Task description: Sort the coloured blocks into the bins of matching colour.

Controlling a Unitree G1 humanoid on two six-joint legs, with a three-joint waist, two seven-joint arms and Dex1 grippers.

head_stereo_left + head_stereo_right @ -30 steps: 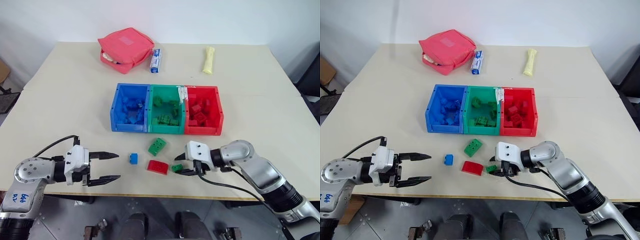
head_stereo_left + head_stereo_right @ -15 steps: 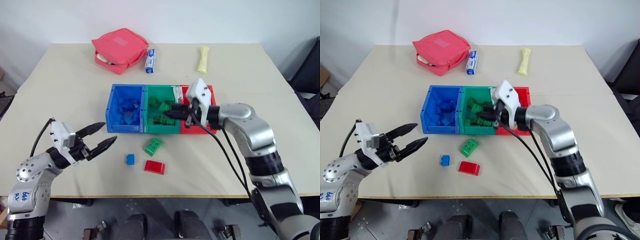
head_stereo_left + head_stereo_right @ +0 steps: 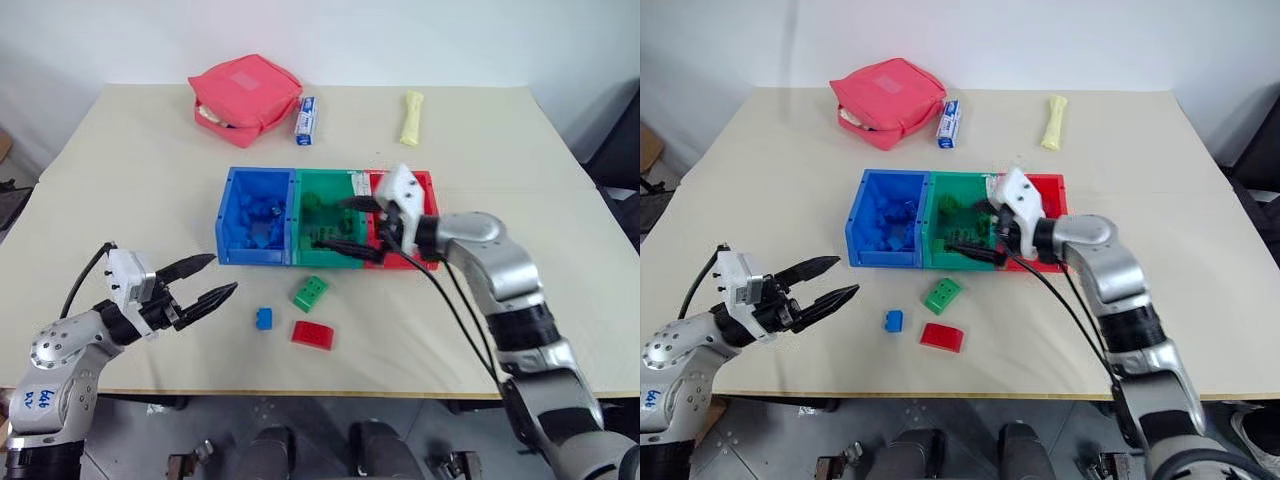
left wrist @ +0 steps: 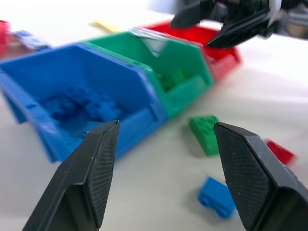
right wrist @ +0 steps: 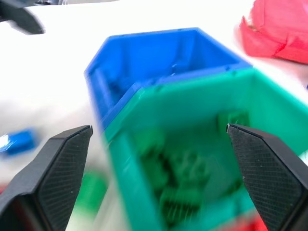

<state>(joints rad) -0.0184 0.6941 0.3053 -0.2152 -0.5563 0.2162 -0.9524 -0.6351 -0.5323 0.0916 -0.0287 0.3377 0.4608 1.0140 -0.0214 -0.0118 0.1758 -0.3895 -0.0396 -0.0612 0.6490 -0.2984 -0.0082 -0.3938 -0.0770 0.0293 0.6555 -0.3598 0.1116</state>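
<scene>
The joined bins stand mid-table: blue bin [image 3: 228, 215], green bin [image 4: 190, 91] and red bin [image 4: 222, 60], each with several blocks of its colour inside. My right gripper [image 3: 335, 226] hovers open over the green bin, above the green blocks [image 5: 185, 192], with nothing between its fingers. In front of the bins a blue block [image 3: 263, 318], a green block [image 3: 310, 293] and a red block [image 3: 313, 334] lie on the table. My left gripper [image 3: 225, 273] is open and empty, left of the blue block and pointing toward the bins.
At the back of the table lie a pink-red pouch [image 3: 245, 95], a small blue-and-white carton [image 3: 307, 120] and a pale yellow object [image 3: 410, 118]. The table's front edge runs just below the loose blocks.
The right gripper carried a small green block from the table front up over the green bin and has opened; that block no longer lies beside the red one. The left gripper shifted slightly.
</scene>
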